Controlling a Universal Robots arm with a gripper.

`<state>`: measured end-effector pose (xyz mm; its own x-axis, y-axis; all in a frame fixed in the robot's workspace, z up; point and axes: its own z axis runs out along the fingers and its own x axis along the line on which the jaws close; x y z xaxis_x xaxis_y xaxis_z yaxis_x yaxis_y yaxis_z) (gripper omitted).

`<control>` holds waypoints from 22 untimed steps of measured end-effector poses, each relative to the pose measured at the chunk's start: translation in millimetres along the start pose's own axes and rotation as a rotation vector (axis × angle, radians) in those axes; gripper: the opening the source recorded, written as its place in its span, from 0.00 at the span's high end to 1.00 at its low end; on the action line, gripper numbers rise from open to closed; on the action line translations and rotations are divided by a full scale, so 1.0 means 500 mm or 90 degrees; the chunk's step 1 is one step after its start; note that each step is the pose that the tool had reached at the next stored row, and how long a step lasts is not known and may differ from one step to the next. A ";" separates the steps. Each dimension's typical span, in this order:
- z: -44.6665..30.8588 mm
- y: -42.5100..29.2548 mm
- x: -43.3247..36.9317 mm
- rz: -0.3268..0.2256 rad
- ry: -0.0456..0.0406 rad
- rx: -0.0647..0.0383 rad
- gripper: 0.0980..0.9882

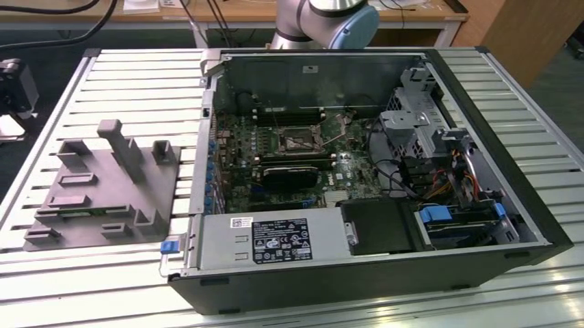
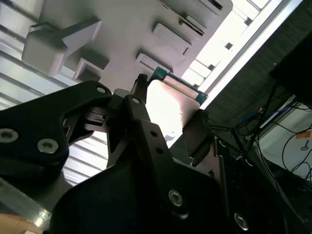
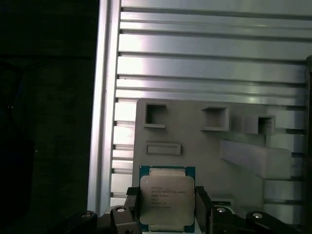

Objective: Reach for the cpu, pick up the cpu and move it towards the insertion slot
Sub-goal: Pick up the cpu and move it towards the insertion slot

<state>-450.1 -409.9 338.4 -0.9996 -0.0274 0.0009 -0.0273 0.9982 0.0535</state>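
In both wrist views the cpu, a small square chip with a silvery top and a green rim, sits between my two black fingers. My gripper is shut on it, one finger against each side. The chip hangs above the grey plastic fixture, clear of its pegs and pockets. In the exterior view the insertion slot, a dark square socket in a metal frame, lies on the green board inside the open computer case.
The fixture stands on the slatted metal table at the exterior view's left, beside the case. A black block lies just in front of the socket. Drive cages and cables crowd the case's right side. The arm's base rises behind the case.
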 end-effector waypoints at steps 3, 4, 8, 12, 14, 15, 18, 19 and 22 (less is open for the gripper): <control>-0.016 0.001 0.000 0.000 -0.0001 0.000 0.50; -0.022 0.001 0.000 0.000 -0.0001 0.000 0.50; -0.046 0.002 0.000 0.000 -0.0003 0.000 0.50; -0.069 0.004 0.000 0.000 -0.0005 0.000 0.50; -0.080 0.004 0.000 0.000 -0.0006 0.000 0.50; -0.085 0.005 0.000 0.000 -0.0007 0.000 0.50; -0.098 0.005 0.000 0.000 -0.0008 0.000 0.50; -0.099 0.005 0.000 0.000 -0.0008 0.000 0.50; -0.100 0.005 0.000 0.000 -0.0009 0.000 0.50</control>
<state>-450.1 -409.9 388.3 -0.9996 -0.0274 -0.0005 -0.0274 0.9982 0.0536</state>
